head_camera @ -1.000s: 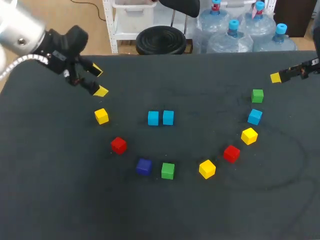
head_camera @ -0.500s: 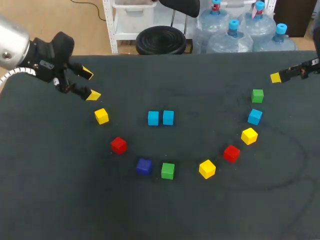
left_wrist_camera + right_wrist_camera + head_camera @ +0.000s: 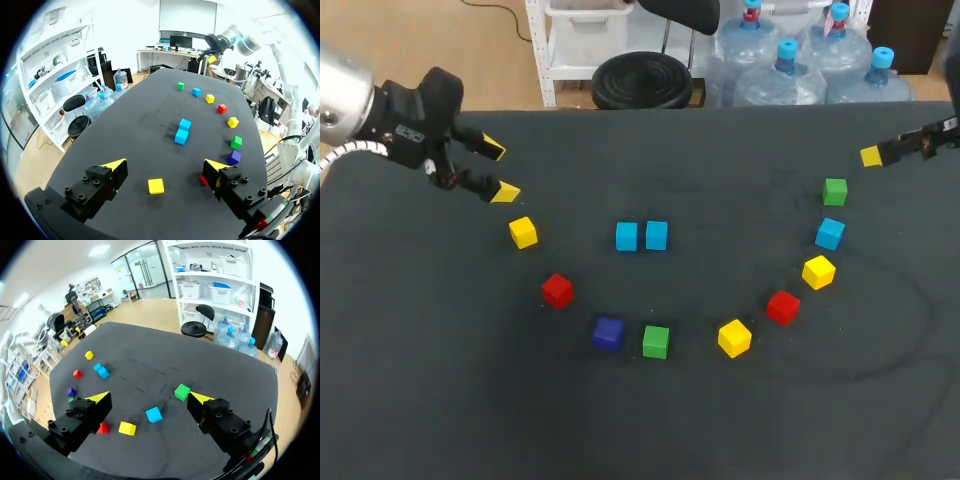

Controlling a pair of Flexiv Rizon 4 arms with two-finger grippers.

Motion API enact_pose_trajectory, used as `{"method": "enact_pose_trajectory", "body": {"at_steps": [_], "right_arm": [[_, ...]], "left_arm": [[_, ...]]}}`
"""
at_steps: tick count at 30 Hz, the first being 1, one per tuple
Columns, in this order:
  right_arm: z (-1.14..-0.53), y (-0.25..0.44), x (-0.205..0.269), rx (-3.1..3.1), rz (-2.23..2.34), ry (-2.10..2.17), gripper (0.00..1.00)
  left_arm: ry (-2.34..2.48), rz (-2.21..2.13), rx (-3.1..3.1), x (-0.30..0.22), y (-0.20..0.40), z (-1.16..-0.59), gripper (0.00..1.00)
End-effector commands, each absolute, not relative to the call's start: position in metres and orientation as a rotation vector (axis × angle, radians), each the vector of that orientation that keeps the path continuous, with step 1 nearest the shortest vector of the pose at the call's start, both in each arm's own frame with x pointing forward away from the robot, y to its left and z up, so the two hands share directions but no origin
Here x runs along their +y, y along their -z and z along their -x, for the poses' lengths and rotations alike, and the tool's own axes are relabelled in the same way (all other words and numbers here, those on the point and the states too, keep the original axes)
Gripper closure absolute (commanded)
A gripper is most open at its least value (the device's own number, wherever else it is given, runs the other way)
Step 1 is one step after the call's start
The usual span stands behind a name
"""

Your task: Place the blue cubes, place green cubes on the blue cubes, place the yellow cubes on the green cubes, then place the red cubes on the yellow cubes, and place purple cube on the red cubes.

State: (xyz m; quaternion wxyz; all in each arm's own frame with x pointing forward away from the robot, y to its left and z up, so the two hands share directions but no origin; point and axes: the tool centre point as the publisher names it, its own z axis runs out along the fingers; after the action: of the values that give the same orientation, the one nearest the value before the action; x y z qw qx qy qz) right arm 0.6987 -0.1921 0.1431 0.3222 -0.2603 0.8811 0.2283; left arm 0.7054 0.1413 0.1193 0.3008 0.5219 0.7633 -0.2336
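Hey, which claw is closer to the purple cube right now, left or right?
Left. The left claw is back and to the left of the purple cube, past a red cube. The right claw is at the table's far right edge, clearly farther.

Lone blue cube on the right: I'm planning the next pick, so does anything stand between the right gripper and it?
The green cube lies on the table between the right gripper and the blue cube, apart from both. Nothing sits on the blue cube, so a reach from above looks open.
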Motion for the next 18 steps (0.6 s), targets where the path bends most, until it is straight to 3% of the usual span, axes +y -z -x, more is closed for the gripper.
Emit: {"method": "enact_pose_trajectory", "body": {"at_steps": [1,18], "right_arm": [[-0.696,-0.133,-0.185,2.288,0.739,-0.563,0.0],[-0.685,-0.092,-0.193,2.108,1.124,-0.534,0.0]], "left_arm": [[0.62,-1.383,2.02,0.142,-0.119,-0.704,0.0],[0.62,-1.383,2.02,0.142,-0.119,-0.704,0.0]]}}
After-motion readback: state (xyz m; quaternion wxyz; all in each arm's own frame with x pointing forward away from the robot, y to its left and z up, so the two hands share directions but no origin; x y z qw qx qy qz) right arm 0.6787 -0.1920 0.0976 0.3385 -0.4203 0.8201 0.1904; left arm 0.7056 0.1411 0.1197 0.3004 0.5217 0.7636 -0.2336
